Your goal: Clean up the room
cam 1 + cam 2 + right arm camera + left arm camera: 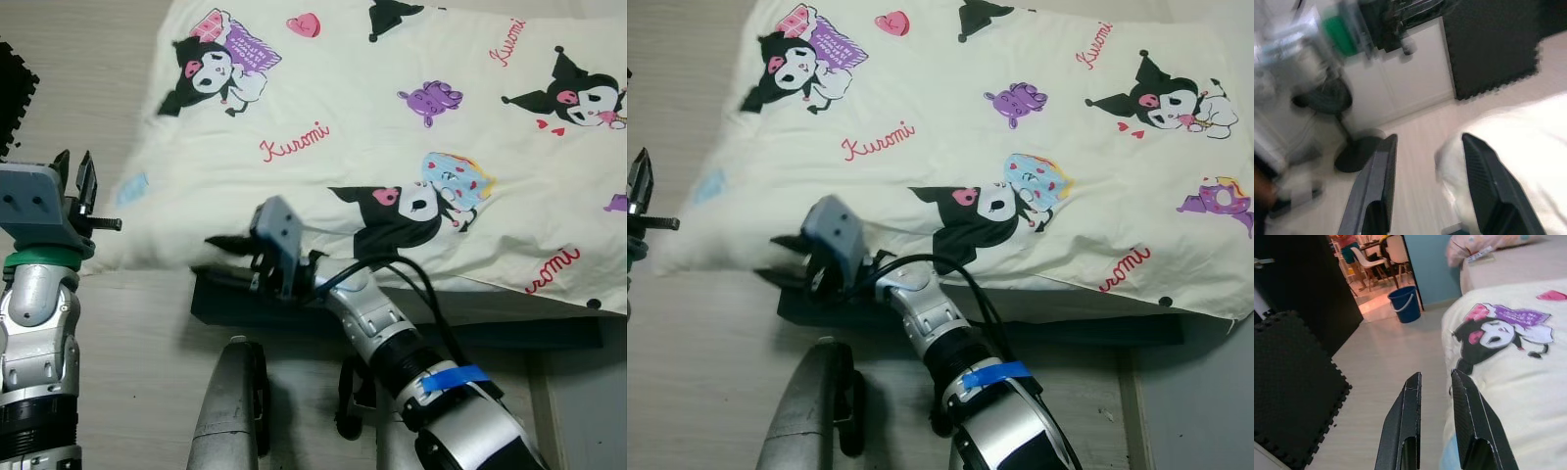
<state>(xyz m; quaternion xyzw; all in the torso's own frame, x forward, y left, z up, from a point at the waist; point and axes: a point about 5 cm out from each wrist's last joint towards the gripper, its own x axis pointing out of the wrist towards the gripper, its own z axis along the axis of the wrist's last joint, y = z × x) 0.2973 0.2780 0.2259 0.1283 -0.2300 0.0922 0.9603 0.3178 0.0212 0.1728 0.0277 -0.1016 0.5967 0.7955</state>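
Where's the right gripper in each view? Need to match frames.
Left eye view: right gripper lower centre, at the near edge of the cream Kuromi blanket.
Right eye view: lower left, at that edge.
Left wrist view: not in it.
Right wrist view: its two black fingers frame the blanket's edge, parted.
Shared landmark: the blanket.

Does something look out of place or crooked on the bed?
The Kuromi blanket lies askew: its near corner hangs past the dark bed frame toward the floor. The right claw is open at that corner; the left claw hovers beside it.
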